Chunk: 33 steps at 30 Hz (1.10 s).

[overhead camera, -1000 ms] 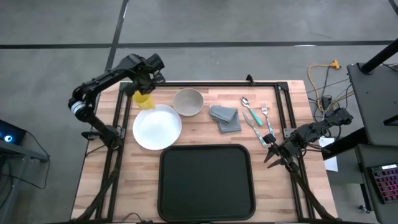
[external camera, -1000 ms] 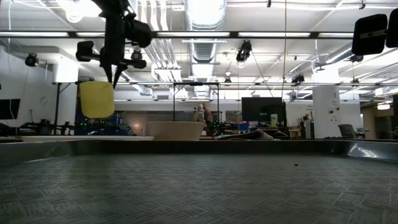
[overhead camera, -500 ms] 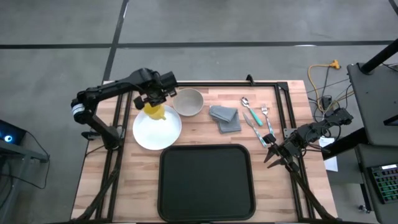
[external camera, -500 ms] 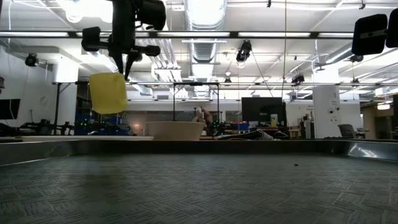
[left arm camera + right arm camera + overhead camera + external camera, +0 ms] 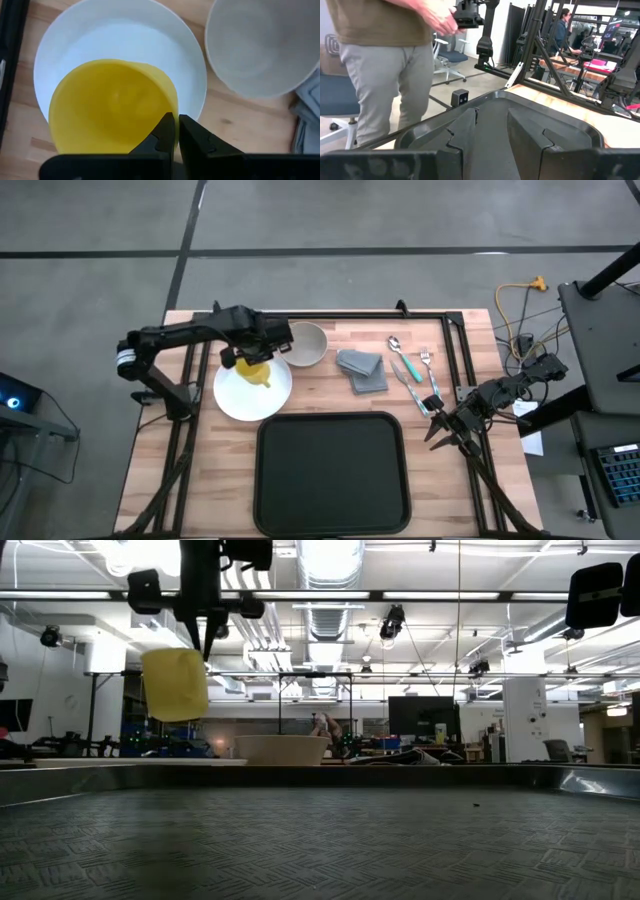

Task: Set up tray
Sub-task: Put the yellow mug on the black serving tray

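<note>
Bright ceiling lights [image 5: 330, 558] glare white in the low view; the near tray [image 5: 320, 840] floor is dim and grainy; shadows lie soft

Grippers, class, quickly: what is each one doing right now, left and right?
Left gripper: shut on the rim of the yellow cup, held above the white plate.
Right gripper: open, holding nothing, waiting at the table's right edge.

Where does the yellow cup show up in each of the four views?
High view: yellow cup over the white plate, pinched by the left gripper.
Low view: cup hanging upper left, under the gripper.
Left wrist view: cup fills lower left, rim between the fingers.
Right wrist view: not in it.
Shared landmark: the beige bowl, beside the cup.
</note>
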Available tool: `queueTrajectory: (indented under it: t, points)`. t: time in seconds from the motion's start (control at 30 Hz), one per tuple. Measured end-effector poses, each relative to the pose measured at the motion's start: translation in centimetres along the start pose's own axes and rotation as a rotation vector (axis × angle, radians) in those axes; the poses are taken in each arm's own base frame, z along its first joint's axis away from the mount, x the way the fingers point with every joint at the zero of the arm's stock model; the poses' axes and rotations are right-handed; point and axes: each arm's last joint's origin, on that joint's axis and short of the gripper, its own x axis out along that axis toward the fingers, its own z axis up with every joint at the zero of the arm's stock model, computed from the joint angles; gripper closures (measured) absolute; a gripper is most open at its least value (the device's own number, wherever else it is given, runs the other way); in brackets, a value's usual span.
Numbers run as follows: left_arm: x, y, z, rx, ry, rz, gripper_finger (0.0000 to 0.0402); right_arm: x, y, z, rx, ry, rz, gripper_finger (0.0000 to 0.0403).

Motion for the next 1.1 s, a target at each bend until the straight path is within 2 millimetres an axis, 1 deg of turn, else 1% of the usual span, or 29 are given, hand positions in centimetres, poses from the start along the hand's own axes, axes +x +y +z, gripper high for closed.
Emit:
queueTrajectory:
  t: [0.17, 0.4, 0.5, 0.73, 0.9, 1.1]
  points:
    - [-0.3, 0.1, -1.6, 0.057, 0.016, -0.013, 0.0401, 0.0, 0.0, 0.0, 0.0, 0.0, 0.0, 0.0303]
    - [-0.5, 0.1, -2.7, 0.096, 0.103, -0.019, 0.0401, 0.0, 0.0, 0.0, 0.0, 0.0, 0.0, 0.0303]
    - [-0.1, 0.1, -3.0, 0.093, 0.162, -0.017, 0.0401, 0.0, 0.0, 0.0, 0.0, 0.0, 0.0, 0.0303]
    - [0.9, 0.3, -3.7, 0.111, 0.201, 0.001, 0.0401, 0.0, 0.0, 0.0, 0.0, 0.0, 0.0, 0.0303]
    - [1.4, 0.6, -5.5, 0.176, 0.207, 0.011, 0.0401, 0.0, 0.0, 0.0, 0.0, 0.0, 0.0, 0.0303]
    - [1.8, 0.2, -8.1, 0.259, 0.198, 0.0, 0.0401, 0.0, 0.0, 0.0, 0.0, 0.001, 0.0, 0.0303]
